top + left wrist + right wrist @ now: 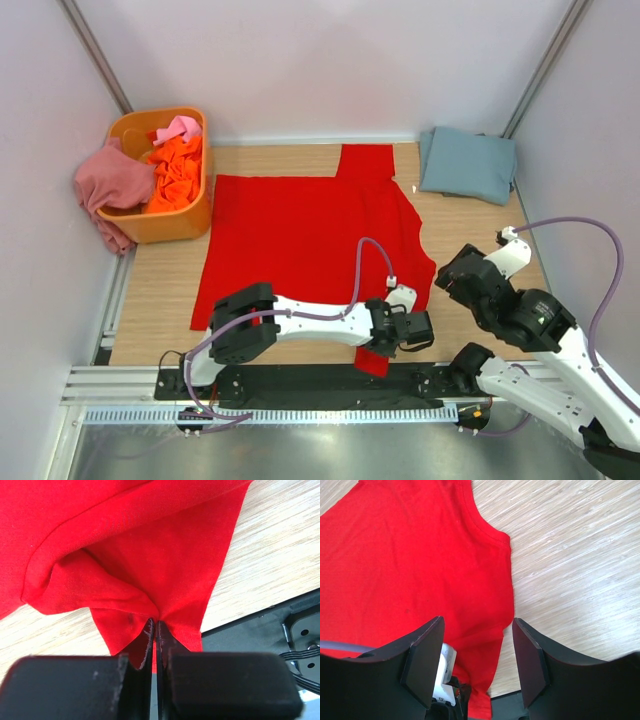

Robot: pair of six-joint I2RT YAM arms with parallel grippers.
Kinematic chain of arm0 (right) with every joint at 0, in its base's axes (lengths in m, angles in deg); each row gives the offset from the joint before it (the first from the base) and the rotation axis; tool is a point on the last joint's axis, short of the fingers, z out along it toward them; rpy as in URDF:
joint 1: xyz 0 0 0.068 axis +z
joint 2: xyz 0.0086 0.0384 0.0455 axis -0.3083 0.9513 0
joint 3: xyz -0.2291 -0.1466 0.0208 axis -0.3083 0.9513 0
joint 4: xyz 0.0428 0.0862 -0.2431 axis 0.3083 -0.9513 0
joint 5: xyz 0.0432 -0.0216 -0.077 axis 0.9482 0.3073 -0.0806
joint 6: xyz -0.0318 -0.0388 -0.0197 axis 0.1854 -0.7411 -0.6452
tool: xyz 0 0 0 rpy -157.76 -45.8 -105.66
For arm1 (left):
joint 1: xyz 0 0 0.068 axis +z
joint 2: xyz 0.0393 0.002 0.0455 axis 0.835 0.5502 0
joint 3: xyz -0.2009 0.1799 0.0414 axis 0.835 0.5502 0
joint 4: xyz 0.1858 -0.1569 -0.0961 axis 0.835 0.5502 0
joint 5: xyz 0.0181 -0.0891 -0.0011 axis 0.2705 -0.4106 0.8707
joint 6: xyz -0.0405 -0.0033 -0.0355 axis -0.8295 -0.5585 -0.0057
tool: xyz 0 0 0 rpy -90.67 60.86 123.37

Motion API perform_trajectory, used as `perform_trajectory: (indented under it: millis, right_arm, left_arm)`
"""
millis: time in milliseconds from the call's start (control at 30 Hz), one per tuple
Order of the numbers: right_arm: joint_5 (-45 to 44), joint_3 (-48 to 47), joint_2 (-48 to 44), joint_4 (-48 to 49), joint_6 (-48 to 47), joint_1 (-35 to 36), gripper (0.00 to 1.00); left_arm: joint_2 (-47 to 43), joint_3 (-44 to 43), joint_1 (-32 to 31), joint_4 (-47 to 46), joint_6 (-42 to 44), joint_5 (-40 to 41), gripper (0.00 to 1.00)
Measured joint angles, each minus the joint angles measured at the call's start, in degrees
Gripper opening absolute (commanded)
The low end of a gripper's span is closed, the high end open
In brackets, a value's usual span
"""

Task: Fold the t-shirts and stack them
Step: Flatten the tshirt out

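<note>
A bright red t-shirt [300,235] lies spread flat on the wooden table, one sleeve at the far edge. My left gripper [385,345] is shut on the shirt's near right sleeve [160,595] at the table's front edge, the cloth bunched at the fingertips. My right gripper [450,282] hovers open and empty above the shirt's right edge [490,595], apart from it. A folded grey-blue t-shirt [467,165] lies at the back right. Orange [178,172] and pink [178,128] shirts sit in the tub; a dusty rose one [108,185] hangs over its left rim.
The rigid orange plastic tub [170,222] stands at the back left. The black mounting rail [330,385] runs along the near edge, and white walls enclose the table. Bare wood [570,555] shows right of the red shirt.
</note>
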Motion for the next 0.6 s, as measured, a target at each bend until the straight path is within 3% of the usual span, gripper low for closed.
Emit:
perform_trajectory:
  millis: [267, 600]
  right_arm:
    - [0.55, 1.33, 0.42, 1.03, -0.24, 0.0, 0.63]
    - [3.23, 4.09, 3.58, 4.61, -1.2, 0.0, 0.63]
  left_arm:
    - [-3.63, 1.38, -0.02, 0.24, -1.03, 1.07, 0.0]
    - [-25.05, 14.84, 0.02, -1.33, -8.9, 3.56, 0.0]
